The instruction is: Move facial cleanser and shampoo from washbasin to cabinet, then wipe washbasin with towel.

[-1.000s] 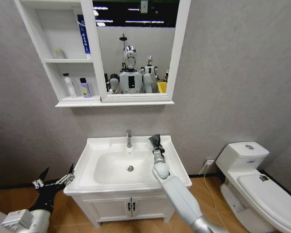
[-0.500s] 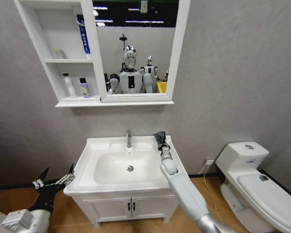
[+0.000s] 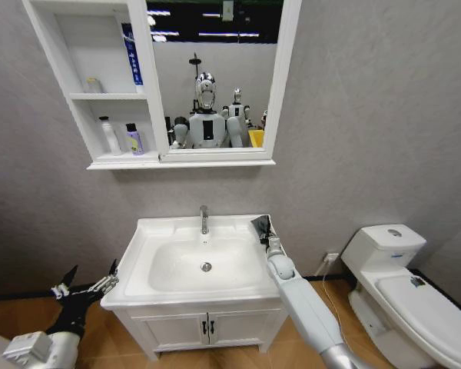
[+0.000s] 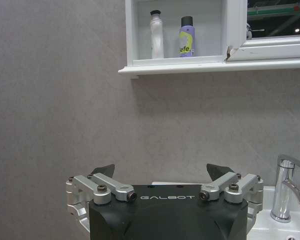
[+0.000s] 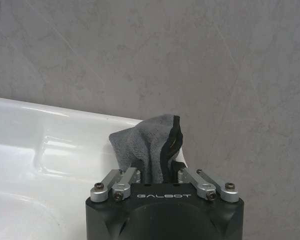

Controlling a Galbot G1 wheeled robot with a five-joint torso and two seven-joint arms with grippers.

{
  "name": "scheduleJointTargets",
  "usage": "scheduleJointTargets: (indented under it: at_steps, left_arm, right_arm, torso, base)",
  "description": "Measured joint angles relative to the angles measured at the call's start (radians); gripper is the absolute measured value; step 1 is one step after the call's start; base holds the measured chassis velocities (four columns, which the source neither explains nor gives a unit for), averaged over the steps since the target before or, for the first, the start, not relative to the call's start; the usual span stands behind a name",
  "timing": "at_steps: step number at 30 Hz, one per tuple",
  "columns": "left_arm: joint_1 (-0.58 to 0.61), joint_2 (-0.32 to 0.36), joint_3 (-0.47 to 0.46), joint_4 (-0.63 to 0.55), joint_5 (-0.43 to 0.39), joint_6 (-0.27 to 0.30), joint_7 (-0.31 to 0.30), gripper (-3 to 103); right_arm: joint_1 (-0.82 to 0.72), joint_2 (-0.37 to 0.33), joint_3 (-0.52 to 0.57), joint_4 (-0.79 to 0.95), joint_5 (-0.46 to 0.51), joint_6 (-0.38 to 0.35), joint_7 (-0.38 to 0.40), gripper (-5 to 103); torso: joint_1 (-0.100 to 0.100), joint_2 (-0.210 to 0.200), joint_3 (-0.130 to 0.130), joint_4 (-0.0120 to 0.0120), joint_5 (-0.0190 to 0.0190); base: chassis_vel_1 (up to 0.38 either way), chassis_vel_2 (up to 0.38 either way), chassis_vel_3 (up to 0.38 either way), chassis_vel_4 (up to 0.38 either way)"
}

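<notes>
While the right gripper (image 3: 264, 227) opens to release the grey towel (image 5: 147, 142) at the washbasin's (image 3: 150, 288) two o'clock rim, wiping calls for steady downward contact; left gripper (image 4: 160, 176) idles, spread, at eight o'clock.

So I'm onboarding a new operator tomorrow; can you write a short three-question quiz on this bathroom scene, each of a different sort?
1. True or false: the right gripper is shut on the towel.
2. Multiple choice: the towel is over which part of the washbasin? A) the drain B) the back right corner C) the front left edge
3. Fill in: two bottles stand on the lowest shelf of the ____.

Key: 1 false; 2 B; 3 cabinet. The left gripper is open, low beside the washbasin's left side.
</notes>
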State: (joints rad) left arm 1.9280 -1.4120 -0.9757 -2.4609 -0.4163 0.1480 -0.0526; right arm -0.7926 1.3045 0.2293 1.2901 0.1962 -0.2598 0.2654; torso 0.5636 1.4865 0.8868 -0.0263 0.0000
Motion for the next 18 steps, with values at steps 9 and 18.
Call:
scheduleJointTargets:
  at_steps: [9, 18]
  left_arm:
    - [0.000, 0.000, 0.000, 0.000, 0.000, 0.000, 0.000, 100]
    - [0.000, 0.000, 0.000, 0.000, 0.000, 0.000, 0.000, 100]
  right_arm:
    - [0.024, 0.000, -0.007, -0.024, 0.016, 0.032, -0.020, 64]
    - [0.021, 0.005, -0.010, -0.008, -0.018, 0.050, -0.026, 95]
  torso:
    - [0.000, 0.000, 0.000, 0.0000, 0.0000]
    - [0.000, 0.000, 0.000, 0.0000, 0.0000]
  base:
    - [0.000, 0.000, 0.000, 0.000]
    - [0.000, 0.000, 0.000, 0.000]
